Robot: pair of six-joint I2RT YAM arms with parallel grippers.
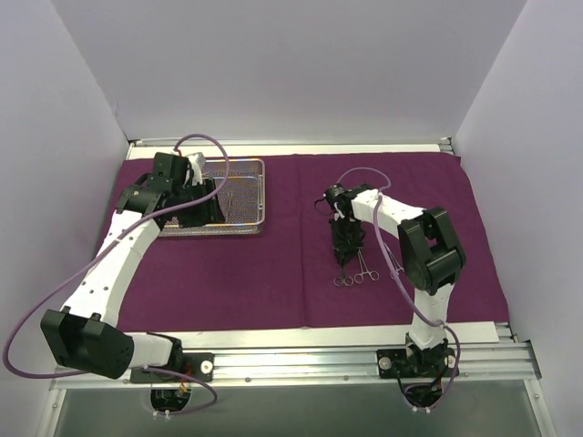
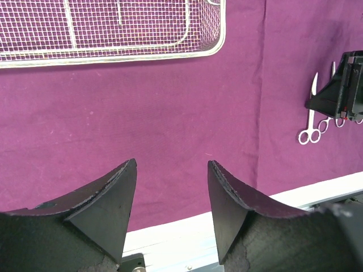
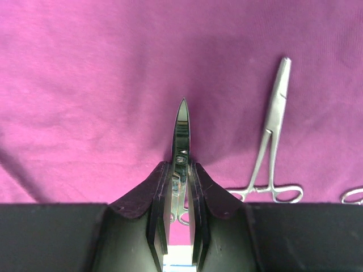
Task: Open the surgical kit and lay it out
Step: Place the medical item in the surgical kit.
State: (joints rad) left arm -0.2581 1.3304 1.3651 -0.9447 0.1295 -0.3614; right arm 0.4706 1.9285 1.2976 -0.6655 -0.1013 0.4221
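The purple cloth wrap [image 1: 273, 264] lies spread flat over the table. The silver wire-mesh tray [image 1: 244, 224] stands on it at the back left, with a slim steel instrument [image 1: 230, 197] still inside. My left gripper [image 1: 208, 200] hangs over the tray's left part, open and empty [image 2: 172, 165]. My right gripper [image 1: 343, 248] is low over the cloth right of centre, shut on a pair of steel scissors [image 3: 181, 122] whose tip points out past the fingers. Two or three instruments [image 1: 357, 271] lie side by side beside it; one forceps [image 3: 271, 148] lies just right of the jaws.
The tray's near rim [image 2: 142, 54] shows at the top of the left wrist view, with the laid-out instruments [image 2: 311, 116] at its right. White walls close in left, back and right. The white table edge and a metal rail [image 1: 301, 360] run along the front.
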